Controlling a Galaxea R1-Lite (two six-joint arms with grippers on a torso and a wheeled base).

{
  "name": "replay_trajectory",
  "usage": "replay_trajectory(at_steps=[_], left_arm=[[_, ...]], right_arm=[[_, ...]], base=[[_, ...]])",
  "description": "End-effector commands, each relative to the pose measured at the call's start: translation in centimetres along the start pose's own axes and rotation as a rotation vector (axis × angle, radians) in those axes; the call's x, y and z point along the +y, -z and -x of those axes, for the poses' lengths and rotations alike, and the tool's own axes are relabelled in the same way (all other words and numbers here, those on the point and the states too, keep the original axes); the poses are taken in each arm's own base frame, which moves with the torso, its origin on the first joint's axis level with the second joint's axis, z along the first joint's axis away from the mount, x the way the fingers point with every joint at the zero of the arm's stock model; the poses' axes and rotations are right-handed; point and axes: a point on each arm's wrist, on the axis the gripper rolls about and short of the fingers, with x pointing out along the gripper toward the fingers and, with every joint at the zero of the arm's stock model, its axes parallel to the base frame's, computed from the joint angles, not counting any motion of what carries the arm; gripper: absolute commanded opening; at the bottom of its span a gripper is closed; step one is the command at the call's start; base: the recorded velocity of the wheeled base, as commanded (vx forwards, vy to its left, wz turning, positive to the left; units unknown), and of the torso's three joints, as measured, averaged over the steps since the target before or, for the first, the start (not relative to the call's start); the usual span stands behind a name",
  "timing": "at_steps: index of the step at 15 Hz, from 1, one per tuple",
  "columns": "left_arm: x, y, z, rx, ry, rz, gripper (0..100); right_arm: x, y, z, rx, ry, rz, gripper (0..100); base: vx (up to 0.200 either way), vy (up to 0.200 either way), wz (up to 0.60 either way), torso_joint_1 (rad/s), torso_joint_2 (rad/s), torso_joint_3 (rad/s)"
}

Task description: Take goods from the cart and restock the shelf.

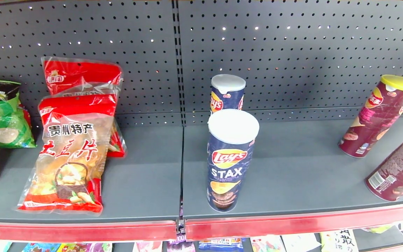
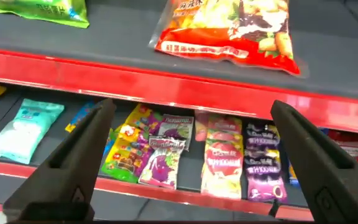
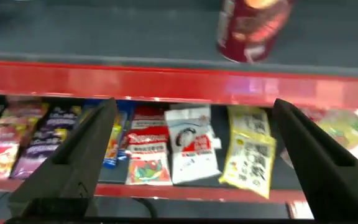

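The left tool (image 2: 192,104) and right tool (image 3: 193,101), both spread and empty, face the shelf (image 1: 292,164) at its front edge, so new stock is probably best stood upright beside the front blue can (image 1: 229,161) near that edge, labels forward.

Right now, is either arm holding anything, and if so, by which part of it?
Nothing is held. The left gripper and the right gripper both have their jaws wide open, with nothing between them.
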Motion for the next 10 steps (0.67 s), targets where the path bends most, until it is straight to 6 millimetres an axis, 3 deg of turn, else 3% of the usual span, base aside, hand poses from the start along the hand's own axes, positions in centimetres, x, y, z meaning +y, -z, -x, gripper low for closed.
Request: replay_trajectory(at_steps=[1,3,5,6,8,10], left_arm=[[-0.01,0.26,-0.12,-0.004,0.012,-0.003,100],[-0.48,0.37,-0.48,-0.037,0.208,0.009,100],[-0.59,0.37,-0.47,-0.036,0.256,-0.003,100],[-0.54,0.37,-0.49,-0.038,0.233,0.001,100],[-0.02,0.37,-0.59,-0.064,0.001,0.01,100],[0.1,0.42,-0.63,-0.072,-0.053,0.014,100]], right_arm=[[0.14,0.76,-0.33,-0.002,-0.043,0.017,100],[0.16,1.22,-0.33,0.045,-0.04,-0.037,100],[0.16,1.18,-0.33,0.042,-0.05,-0.043,100],[0.15,1.17,-0.33,0.041,-0.044,-0.049,100],[0.12,1.17,-0.33,0.041,-0.029,-0.052,100],[0.12,1.17,-0.33,0.041,-0.029,-0.052,100]], base=[[0.0,0.0,0.0,0.0,0.0,0.0],[0.0,0.0,0.0,0.0,0.0,0.0],[0.0,0.0,0.0,0.0,0.0,0.0],[0.0,0.0,0.0,0.0,0.0,0.0],[0.0,0.0,0.0,0.0,0.0,0.0],[0.0,0.0,0.0,0.0,0.0,0.0]])
